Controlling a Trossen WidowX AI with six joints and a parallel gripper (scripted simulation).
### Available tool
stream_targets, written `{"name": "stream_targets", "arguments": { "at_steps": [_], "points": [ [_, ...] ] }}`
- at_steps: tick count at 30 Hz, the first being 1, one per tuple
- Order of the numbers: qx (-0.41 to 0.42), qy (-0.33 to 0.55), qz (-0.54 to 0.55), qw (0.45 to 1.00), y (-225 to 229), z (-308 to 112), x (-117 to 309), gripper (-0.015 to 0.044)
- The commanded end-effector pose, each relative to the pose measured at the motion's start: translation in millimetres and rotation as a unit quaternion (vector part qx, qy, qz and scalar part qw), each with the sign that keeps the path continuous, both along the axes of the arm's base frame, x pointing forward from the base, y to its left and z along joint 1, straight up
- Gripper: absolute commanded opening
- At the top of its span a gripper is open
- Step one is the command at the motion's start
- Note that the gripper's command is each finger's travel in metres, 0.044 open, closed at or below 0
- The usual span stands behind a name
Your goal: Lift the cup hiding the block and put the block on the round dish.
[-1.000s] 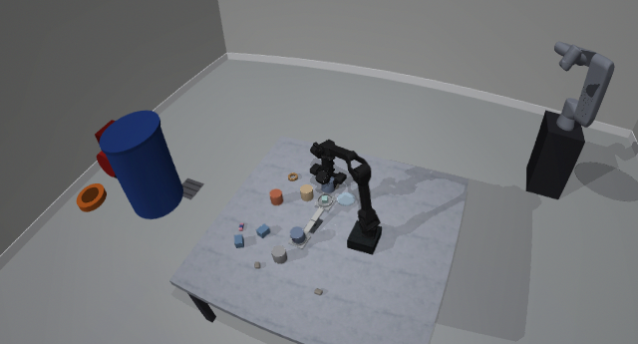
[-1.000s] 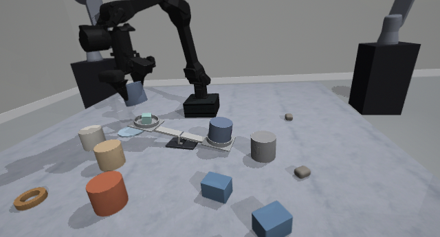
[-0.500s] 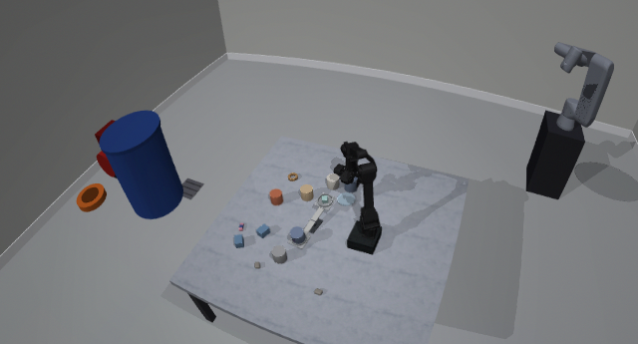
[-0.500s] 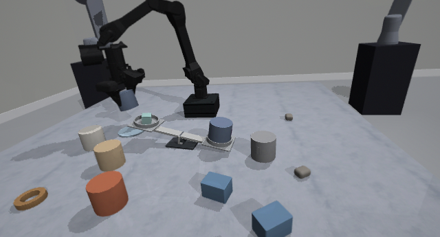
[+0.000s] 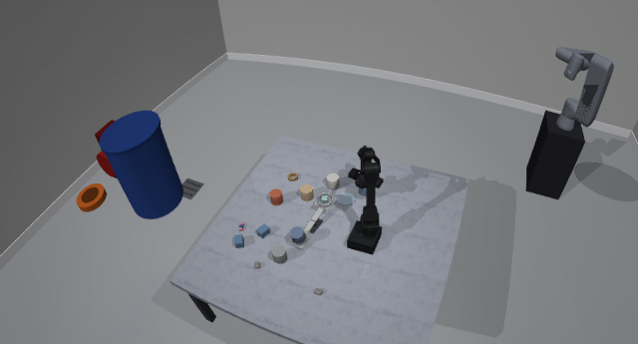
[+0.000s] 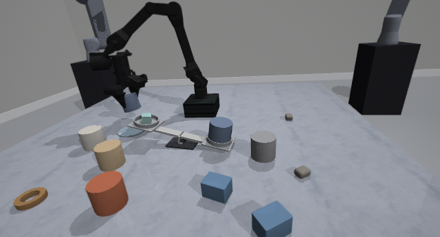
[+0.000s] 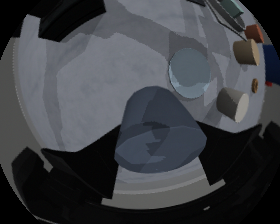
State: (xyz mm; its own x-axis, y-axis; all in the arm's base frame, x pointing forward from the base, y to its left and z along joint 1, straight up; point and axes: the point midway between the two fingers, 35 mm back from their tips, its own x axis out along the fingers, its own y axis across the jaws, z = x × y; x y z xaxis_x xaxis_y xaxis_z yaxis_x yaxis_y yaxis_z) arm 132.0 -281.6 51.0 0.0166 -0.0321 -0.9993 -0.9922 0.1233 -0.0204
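Observation:
My gripper (image 5: 364,185) (image 6: 130,101) (image 7: 155,125) is shut on a blue-grey cup (image 5: 363,190) (image 6: 133,102) (image 7: 156,112). It holds the cup roughly upright, beside the round dish, on the arm base's side; its exact height is unclear. The pale blue dish (image 5: 346,199) (image 6: 125,132) (image 7: 189,70) is empty. The mint block (image 5: 324,198) (image 6: 146,118) (image 7: 232,7) sits uncovered in the ring on the raised end of the balance (image 5: 316,217) (image 6: 169,131). The other blue-grey cup (image 5: 297,234) (image 6: 220,130) stands on the lowered end.
Cream (image 5: 332,181) (image 6: 92,138) (image 7: 233,104), tan (image 5: 306,192) (image 6: 110,155) (image 7: 246,52) and red-orange (image 5: 276,197) (image 6: 107,194) cylinders stand near the raised end. A grey cylinder (image 5: 279,254) (image 6: 263,147) stands by the lowered end. Two blue boxes, an orange ring (image 6: 18,202) and small stones lie farther out.

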Motion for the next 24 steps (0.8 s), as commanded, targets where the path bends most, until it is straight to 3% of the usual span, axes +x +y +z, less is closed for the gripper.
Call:
{"name": "stream_targets", "arguments": {
  "at_steps": [1, 23, 24],
  "points": [
    [0.005, 0.003, 0.003, 1.000, 1.0, -16.1, -1.7, 0.0000],
    [0.005, 0.003, 0.003, 1.000, 0.9, -56.8, -1.6, 0.0000],
    [0.002, 0.001, 0.001, 1.000, -0.4, -50.0, -0.7, 0.0026]
  ]
}}
